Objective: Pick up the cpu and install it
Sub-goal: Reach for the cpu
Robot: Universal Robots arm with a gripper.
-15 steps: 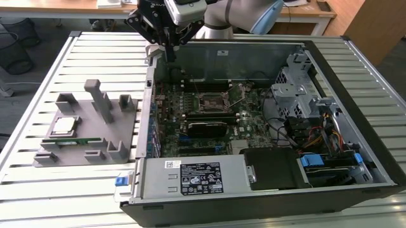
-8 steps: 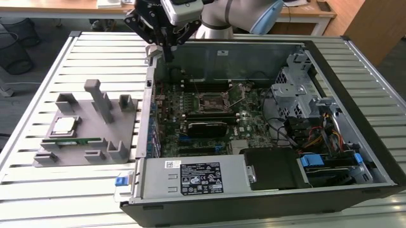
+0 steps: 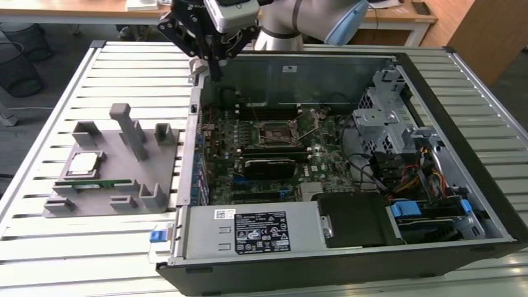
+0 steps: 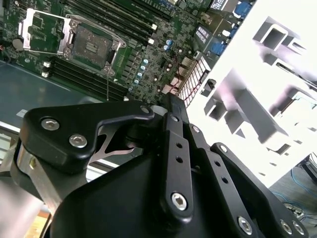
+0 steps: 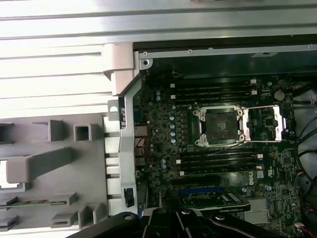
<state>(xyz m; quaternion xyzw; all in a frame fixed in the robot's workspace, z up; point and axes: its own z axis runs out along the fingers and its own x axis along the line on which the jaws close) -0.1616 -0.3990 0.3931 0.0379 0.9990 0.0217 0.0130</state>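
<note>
The cpu (image 3: pixel 85 163) lies flat on a grey fixture (image 3: pixel 107 204) on the bench (image 3: pixel 123 80), to the exterior view's left of the open case (image 3: pixel 305 77). Its metal top plate faces up. A green memory stick (image 3: pixel 93 184) lies just beside it, on the side nearer the camera.

The chip looks light and rigid, but I judge it fragile. The underside contacts and the pale rim will not stand scraping or a drop, and the smooth metal top gives little friction. The safest hold is probably across two opposite edges, low on the rim and square to it, with light pressure so the chip stays level. The fixture's raised posts around the cpu leave limited room to come in, so a straight approach from above seems best.

The arm reaches in from the far side of the bench with its wrist bent over. The end effector (image 3: pixel 216 73) points down at the case's far corner on the exterior view's left. It hangs above the rear wall, high over the board and well apart from the cpu. It appears closed, with nothing in it.

In the first wrist view the socket (image 5: pixel 220 124) stands open, its load frame (image 5: pixel 267 121) swung aside, and it looks empty.
</note>
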